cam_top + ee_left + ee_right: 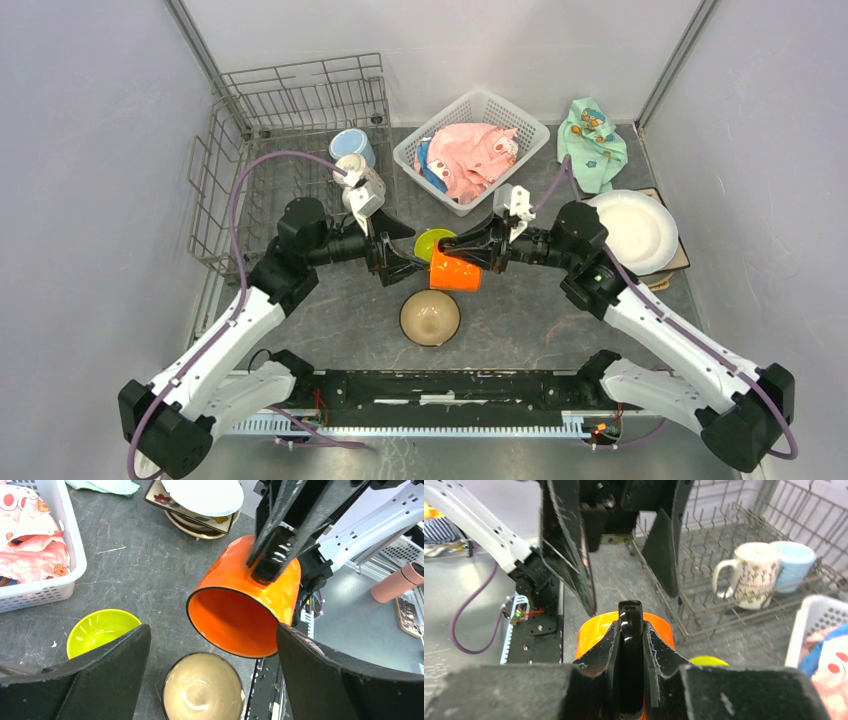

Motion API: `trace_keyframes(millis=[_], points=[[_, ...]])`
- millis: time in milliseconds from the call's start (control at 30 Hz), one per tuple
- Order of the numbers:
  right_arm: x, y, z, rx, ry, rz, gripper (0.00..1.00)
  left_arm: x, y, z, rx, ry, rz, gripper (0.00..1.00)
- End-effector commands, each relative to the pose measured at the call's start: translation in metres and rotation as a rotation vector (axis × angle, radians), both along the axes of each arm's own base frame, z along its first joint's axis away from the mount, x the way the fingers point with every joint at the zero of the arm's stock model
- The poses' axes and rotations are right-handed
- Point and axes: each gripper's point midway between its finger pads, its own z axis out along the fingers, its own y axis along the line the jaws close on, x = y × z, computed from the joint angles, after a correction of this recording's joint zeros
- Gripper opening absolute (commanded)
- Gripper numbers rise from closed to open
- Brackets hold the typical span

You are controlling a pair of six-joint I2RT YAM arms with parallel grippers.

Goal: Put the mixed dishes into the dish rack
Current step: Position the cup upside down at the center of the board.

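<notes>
- The rack [290, 150] stands at the far left of the worktop [520, 310], with a white mug [350, 168] and a blue mug [352, 147] inside.
- The left hand [410, 250] has its fingers wide apart, just short of the orange mug [455, 272].
- The orange mug is tilted on its side between the lime bowl [430, 240] and the tan bowl [430, 317], outside the rack.
- The right hand [447, 245] is clamped on the orange mug's black handle.
- The plates [632, 232] are stacked at the right.

Dark grey, stone-textured desk [530, 320] enclosed by plain pale-lavender walls [90, 150]; slanted metal posts [200, 45] mark rear corners; even lighting.
</notes>
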Motion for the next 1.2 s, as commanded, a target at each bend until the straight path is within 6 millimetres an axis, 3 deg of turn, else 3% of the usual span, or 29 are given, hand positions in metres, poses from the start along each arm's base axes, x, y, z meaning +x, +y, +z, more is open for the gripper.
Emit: trace_keyframes(millis=[0,100,200,300,400,567,767,967,1033,1167], points=[[0.02,-0.021,-0.002,-0.089,-0.004,-0.176,0.01,-0.002,0.006,0.029,-0.002,-0.127,0.017,1.0],[0.031,-0.042,-0.03,-0.223,0.057,-0.306,0.01,0.006,0.011,0.029,0.018,-0.116,0.082,1.0],[0.038,-0.062,-0.055,-0.355,0.125,-0.404,0.01,0.034,0.029,0.023,0.048,0.01,0.313,1.0],[0.037,-0.071,-0.067,-0.42,0.156,-0.436,0.01,0.045,0.037,0.016,0.091,0.047,0.393,1.0],[0.032,-0.074,-0.079,-0.491,0.177,-0.405,0.01,0.037,0.033,0.013,0.111,0.009,0.322,1.0],[0.043,-0.107,-0.124,-0.733,0.257,-0.543,0.01,0.025,0.032,0.009,0.16,-0.009,0.248,0.99],[0.046,-0.119,-0.156,-0.85,0.302,-0.579,0.01,0.008,0.033,0.004,0.174,-0.027,0.178,0.94],[0.042,-0.125,-0.188,-0.96,0.324,-0.55,0.01,-0.003,0.038,0.018,0.147,-0.092,0.166,0.92],[0.04,-0.125,-0.196,-0.961,0.316,-0.542,0.01,-0.005,0.041,0.025,0.134,-0.114,0.18,0.91],[0.038,-0.117,-0.192,-0.928,0.275,-0.519,0.01,-0.005,0.049,0.029,0.142,-0.168,0.214,0.9]])
